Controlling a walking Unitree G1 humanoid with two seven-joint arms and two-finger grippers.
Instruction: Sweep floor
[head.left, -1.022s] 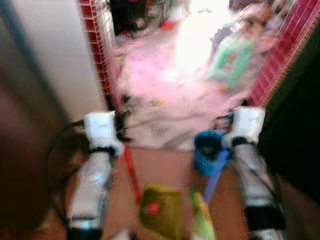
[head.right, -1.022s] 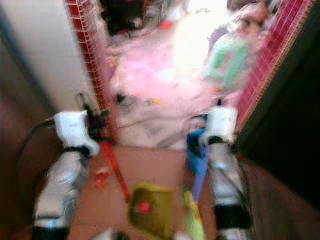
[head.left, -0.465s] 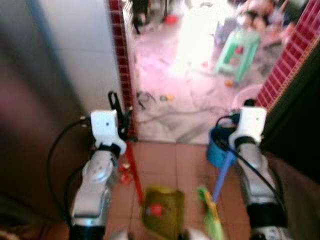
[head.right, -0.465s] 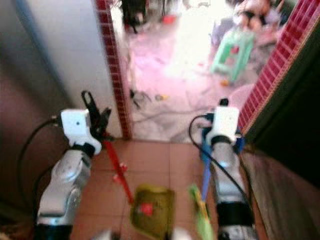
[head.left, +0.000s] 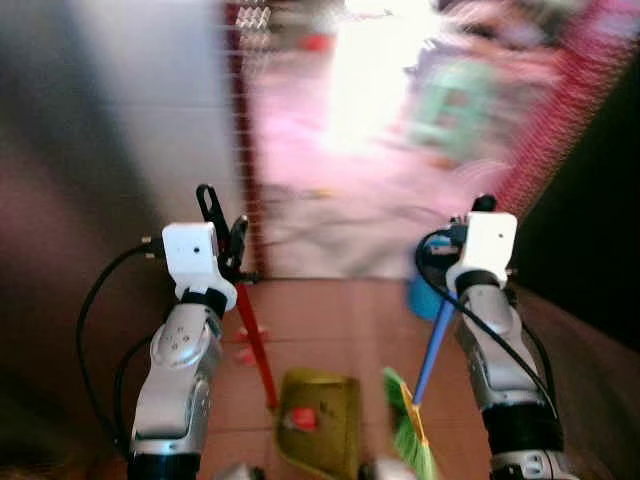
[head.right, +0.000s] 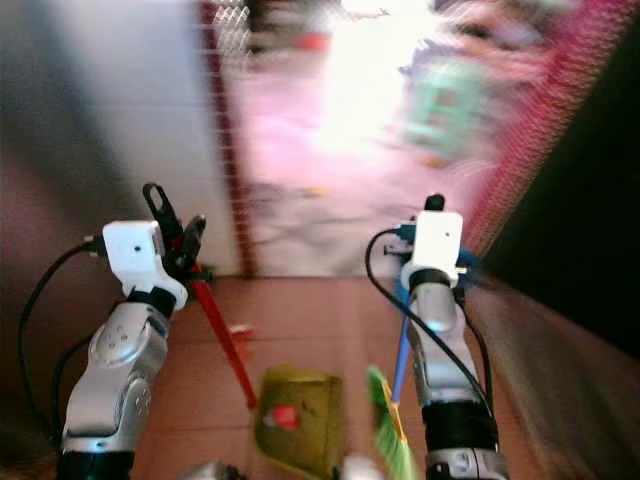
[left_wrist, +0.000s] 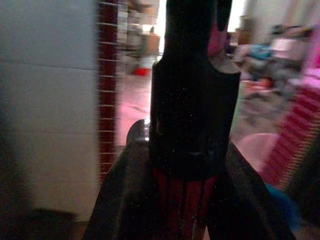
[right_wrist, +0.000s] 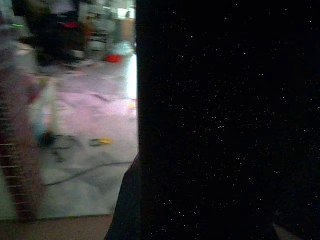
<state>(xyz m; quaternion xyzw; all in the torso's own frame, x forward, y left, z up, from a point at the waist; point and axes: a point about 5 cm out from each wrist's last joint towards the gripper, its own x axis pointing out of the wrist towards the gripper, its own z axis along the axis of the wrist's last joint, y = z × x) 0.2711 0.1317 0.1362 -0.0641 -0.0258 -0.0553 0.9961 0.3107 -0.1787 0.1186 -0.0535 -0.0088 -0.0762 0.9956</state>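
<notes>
At doorway threshold: left gripper (head.left: 222, 232) clenched on red dustpan handle (head.left: 257, 345), yellow-green dustpan (head.left: 320, 425) hanging at the floor (head.left: 335, 320). Right gripper (head.right: 432, 215) carries blue-handled broom (head.right: 398, 375), jaws' state unclear. Both held low, likely ready to sweep.

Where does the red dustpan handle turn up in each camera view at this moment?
Left eye view: red handle slants down from the left claw to the olive dustpan.
Right eye view: same slant.
Left wrist view: red shaft between the fingers.
Right wrist view: cannot make it out.
Shared landmark: red tiled doorway edge.
</notes>
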